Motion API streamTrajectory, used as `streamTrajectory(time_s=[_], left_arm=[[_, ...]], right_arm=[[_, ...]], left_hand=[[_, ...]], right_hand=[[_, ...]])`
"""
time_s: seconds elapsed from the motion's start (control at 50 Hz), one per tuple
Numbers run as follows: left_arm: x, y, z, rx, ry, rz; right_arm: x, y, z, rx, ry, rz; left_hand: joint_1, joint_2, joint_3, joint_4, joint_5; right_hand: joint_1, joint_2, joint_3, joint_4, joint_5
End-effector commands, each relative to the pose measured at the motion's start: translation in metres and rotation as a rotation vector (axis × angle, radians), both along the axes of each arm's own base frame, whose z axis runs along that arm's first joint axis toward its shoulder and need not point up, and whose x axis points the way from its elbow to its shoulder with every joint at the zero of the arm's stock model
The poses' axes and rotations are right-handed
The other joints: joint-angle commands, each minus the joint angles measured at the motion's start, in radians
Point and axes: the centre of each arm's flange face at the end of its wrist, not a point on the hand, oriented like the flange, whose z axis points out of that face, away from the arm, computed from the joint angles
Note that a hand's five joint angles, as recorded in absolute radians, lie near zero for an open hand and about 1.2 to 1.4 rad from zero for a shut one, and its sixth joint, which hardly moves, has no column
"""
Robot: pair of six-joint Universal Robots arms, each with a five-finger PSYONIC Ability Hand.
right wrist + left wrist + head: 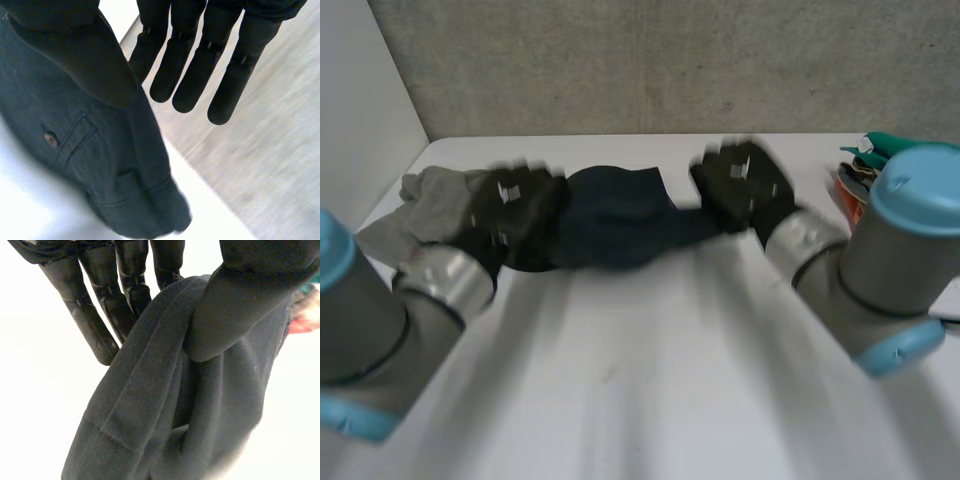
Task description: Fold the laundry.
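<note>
A dark navy garment (615,230) hangs stretched between my two hands over the far half of the white table (640,390). My left hand (515,205) holds its left end. In the left wrist view the thumb (225,315) presses a folded edge of the garment (165,405) against the straight fingers (100,315). My right hand (740,185) holds the right end. In the right wrist view its thumb (75,55) clamps the garment (100,165), which shows a buttoned pocket (50,140), beside the straight fingers (190,65).
A grey cloth (425,200) lies crumpled at the table's far left, partly behind my left hand. Colourful cloths (865,170) are piled at the far right edge. A concrete wall (670,60) closes the back, and a white wall stands at the left.
</note>
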Motion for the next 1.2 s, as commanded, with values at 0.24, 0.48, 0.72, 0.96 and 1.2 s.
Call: streamTrajectory(time_s=[0.24, 0.48, 0.72, 0.96, 1.2], left_arm=[[0.031, 0.035, -0.019, 0.314, -0.211, 0.014], [0.072, 0.029, -0.010, 0.417, -0.184, 0.161], [0.070, 0.031, -0.058, 0.434, -0.167, 0.108], [0.055, 0.013, -0.090, 0.412, -0.233, 0.045], [0.045, 0.000, -0.094, 0.346, -0.332, 0.061]], right_arm=[[-0.030, 0.011, -0.033, 0.323, 0.059, -0.157], [-0.043, 0.032, -0.012, 0.303, 0.144, -0.078], [-0.036, 0.025, -0.067, 0.118, 0.370, 0.032], [-0.023, 0.004, -0.101, 0.062, 0.344, 0.047], [-0.018, -0.012, -0.106, 0.048, 0.325, 0.019]], left_hand=[[-0.984, -1.024, -1.016, -1.025, -0.985], [-0.936, -0.977, -0.968, -0.977, -0.937], [-0.707, -0.748, -0.739, -0.748, -0.708], [-0.552, -0.592, -0.584, -0.593, -0.553], [0.238, 0.197, 0.206, 0.197, 0.237]], right_hand=[[-0.719, -0.775, -0.783, -0.792, -0.788], [-0.820, -0.876, -0.884, -0.892, -0.888], [-0.623, -0.679, -0.687, -0.696, -0.692], [-0.456, -0.512, -0.520, -0.528, -0.524], [0.270, 0.214, 0.206, 0.197, 0.201]])
